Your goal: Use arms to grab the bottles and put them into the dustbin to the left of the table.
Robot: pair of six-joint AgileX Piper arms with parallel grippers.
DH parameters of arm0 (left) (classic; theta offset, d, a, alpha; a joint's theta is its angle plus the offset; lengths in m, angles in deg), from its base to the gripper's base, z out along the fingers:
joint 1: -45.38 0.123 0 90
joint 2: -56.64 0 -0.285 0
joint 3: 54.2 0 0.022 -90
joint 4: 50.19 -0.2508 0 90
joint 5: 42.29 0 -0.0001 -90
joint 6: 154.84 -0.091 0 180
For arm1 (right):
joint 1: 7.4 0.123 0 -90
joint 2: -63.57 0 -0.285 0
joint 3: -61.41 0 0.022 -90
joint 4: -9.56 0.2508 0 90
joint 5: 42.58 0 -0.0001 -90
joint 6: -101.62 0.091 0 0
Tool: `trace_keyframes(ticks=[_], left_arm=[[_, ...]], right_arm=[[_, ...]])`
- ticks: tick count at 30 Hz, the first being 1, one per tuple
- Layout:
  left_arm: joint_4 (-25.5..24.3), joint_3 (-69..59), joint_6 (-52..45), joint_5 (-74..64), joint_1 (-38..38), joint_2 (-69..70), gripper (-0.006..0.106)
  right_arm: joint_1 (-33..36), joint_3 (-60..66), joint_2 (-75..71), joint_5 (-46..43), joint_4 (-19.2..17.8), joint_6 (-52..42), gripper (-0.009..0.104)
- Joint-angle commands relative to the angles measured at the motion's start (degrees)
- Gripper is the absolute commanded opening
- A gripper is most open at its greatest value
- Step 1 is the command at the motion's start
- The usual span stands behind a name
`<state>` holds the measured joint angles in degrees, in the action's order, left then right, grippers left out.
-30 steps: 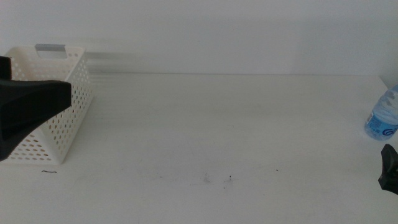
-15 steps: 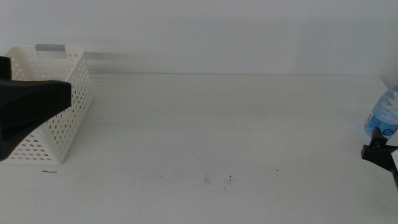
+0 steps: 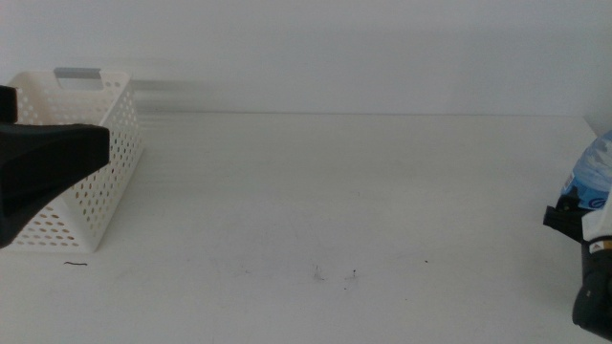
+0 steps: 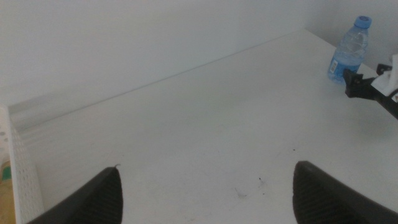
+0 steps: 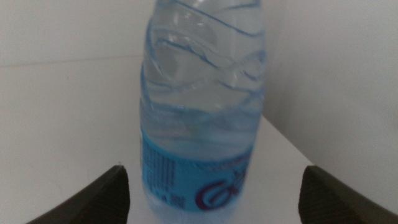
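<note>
A clear water bottle (image 3: 595, 180) with a blue label stands upright at the table's right edge. In the right wrist view the bottle (image 5: 202, 112) fills the middle. My right gripper (image 5: 214, 205) is open, with one jaw on each side of the bottle's base and short of it. In the middle view the right gripper (image 3: 572, 222) sits just in front of the bottle. My left gripper (image 3: 57, 158) is open and empty, hanging by the white perforated dustbin (image 3: 107, 182) at the far left. A yellow sliver (image 4: 5, 183) shows inside the dustbin. The red can is out of view.
The white table (image 3: 325, 201) carries a few small dark specks (image 3: 354, 275) near the front middle. A white wall stands behind the table. The left wrist view shows the bottle (image 4: 349, 50) and the right gripper (image 4: 368, 87) at the far side.
My right gripper has come in from the bottom right corner, up towards the water bottle. The left gripper and the dustbin have not moved.
</note>
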<state>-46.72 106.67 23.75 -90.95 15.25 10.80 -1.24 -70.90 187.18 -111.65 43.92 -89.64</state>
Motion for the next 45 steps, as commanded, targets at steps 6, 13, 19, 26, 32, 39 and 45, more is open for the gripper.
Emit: trace_keyframes(ticks=[6, 13, 19, 26, 32, 39, 45], left_arm=[[-0.1, -0.2, -0.1, 0.5, -0.2, 0.2, 0.094], [-0.1, -0.2, -0.1, 0.5, -0.2, 0.2, 0.094], [-0.1, -0.2, -0.1, 0.5, -0.2, 0.2, 0.094], [-0.1, -0.2, -0.1, 0.5, -0.2, 0.2, 0.094], [-0.1, -0.2, -0.1, 0.5, -0.2, 0.2, 0.094], [-0.1, -0.2, -0.1, 0.5, -0.2, 0.2, 0.094], [-0.1, -0.2, -0.1, 0.5, -0.2, 0.2, 0.094]], right_arm=[[-1.5, -5.2, 2.8, -0.9, 1.0, -5.1, 0.086], [-3.8, -9.6, 5.0, -0.4, -1.1, -5.3, 0.086], [-5.6, -16.1, 7.9, 7.8, -2.7, -7.6, 0.081], [-3.7, -18.8, 7.0, 8.3, -3.2, -12.0, -0.001], [7.0, -25.9, 0.2, 23.3, -12.9, -9.9, -0.003], [21.2, -44.2, 5.0, 37.4, -34.7, 5.0, -0.003], [26.5, -53.8, 14.5, 37.5, -41.2, 14.5, -0.003]])
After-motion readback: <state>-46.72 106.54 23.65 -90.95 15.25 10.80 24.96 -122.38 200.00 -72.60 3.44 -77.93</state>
